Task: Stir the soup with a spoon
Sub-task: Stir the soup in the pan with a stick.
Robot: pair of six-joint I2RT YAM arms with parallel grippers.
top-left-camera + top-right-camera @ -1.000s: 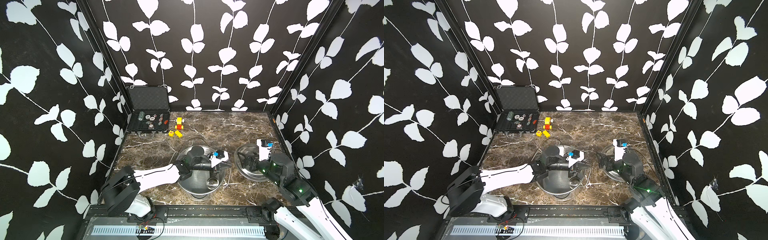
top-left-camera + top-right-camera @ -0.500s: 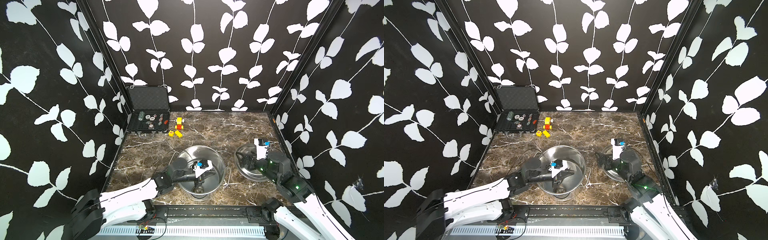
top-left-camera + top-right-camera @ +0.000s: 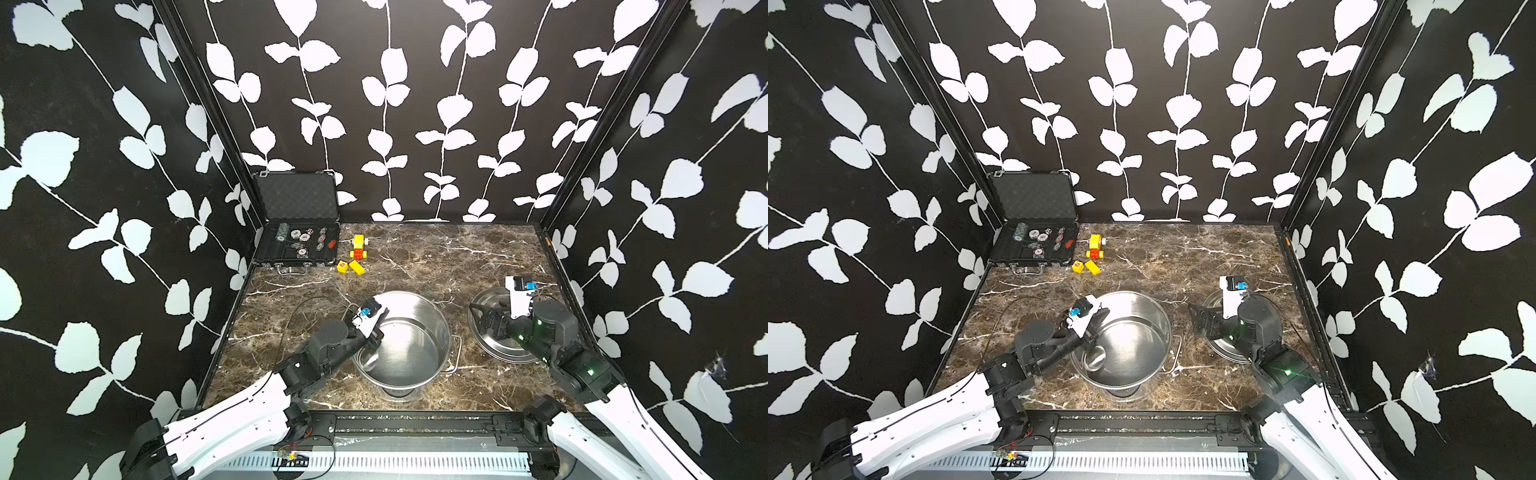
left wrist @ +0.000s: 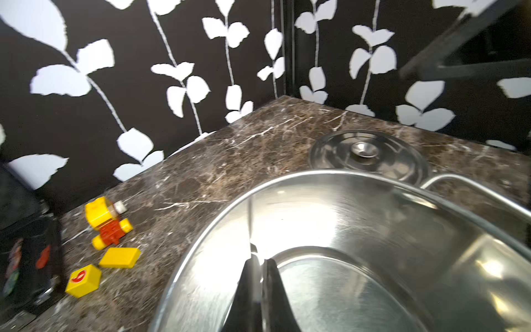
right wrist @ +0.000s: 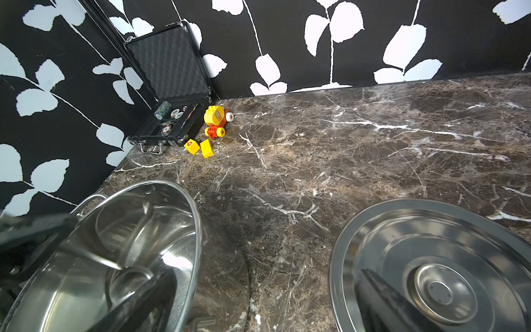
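Note:
A large steel pot stands at the table's front middle. No soup shows; its inside is bare shiny metal. My left gripper hangs just inside the pot's left rim, shut on the thin handle of the spoon. The spoon's round bowl rests low against the pot's left wall. My right gripper stands open over the table between the pot and the lid, holding nothing.
The flat steel lid lies right of the pot, partly under my right arm. An open black case of chips sits at the back left, with a yellow toy and yellow blocks beside it.
My left gripper has swept the spoon from the pot's right-middle across to its left rim, the arm dropping lower. The right arm has barely moved.

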